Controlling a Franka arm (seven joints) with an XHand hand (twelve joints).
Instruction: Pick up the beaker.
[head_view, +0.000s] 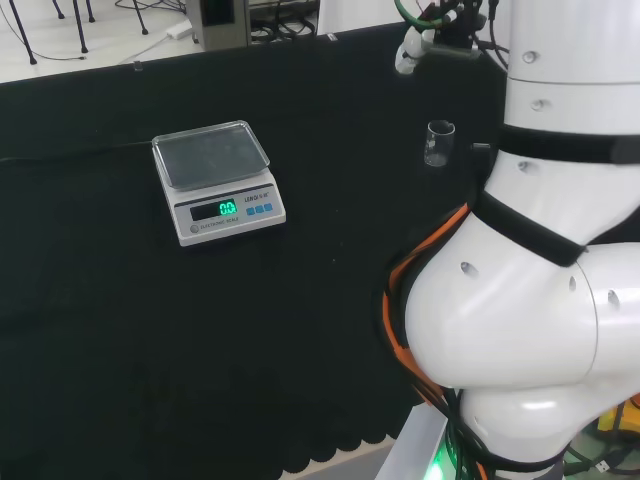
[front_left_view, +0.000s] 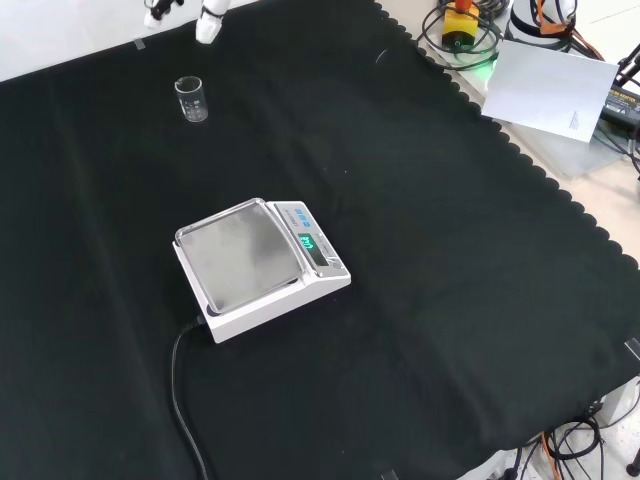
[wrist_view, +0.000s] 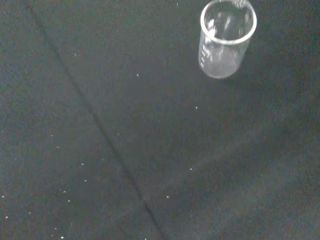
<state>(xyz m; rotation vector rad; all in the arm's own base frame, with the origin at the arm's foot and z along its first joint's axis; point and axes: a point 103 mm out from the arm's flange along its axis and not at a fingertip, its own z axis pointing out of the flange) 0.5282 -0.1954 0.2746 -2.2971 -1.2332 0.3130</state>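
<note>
hand: a white finger part (front_left_view: 208, 24) shows at the top edge of the front view, with another white tip beside it; in the head view a white part sits up at the top, left of the arm's links. The fingers are spread wide. Nothing visibly held.
hand pose: up off the counter (front_left_view: 420, 250), apart from the beaker, no contact. The wrist view looks down past the palm onto cloth with the beaker near one edge, so the palm seems not yet centred on it.
beaker: small clear glass beaker (front_left_view: 191, 99), upright, appears empty, standing alone on the black cloth just below the hand in the front view; in the head view (head_view: 438, 143) it stands close beside the arm's white links.
risk, tipping: light and narrow; a finger meeting the rim or one wall first would likely knock it over or skid it on the cloth.
risk, misjudged grasp: clear glass on black is hard to read; closing off-centre could pinch air or clip the lip.
risk, arm: the links stand near the beaker in the head view; a sweeping approach could brush it.
scale: white scale (front_left_view: 262, 265) with steel pan, display lit, well apart from the beaker; no hazard to this grasp.
</note>
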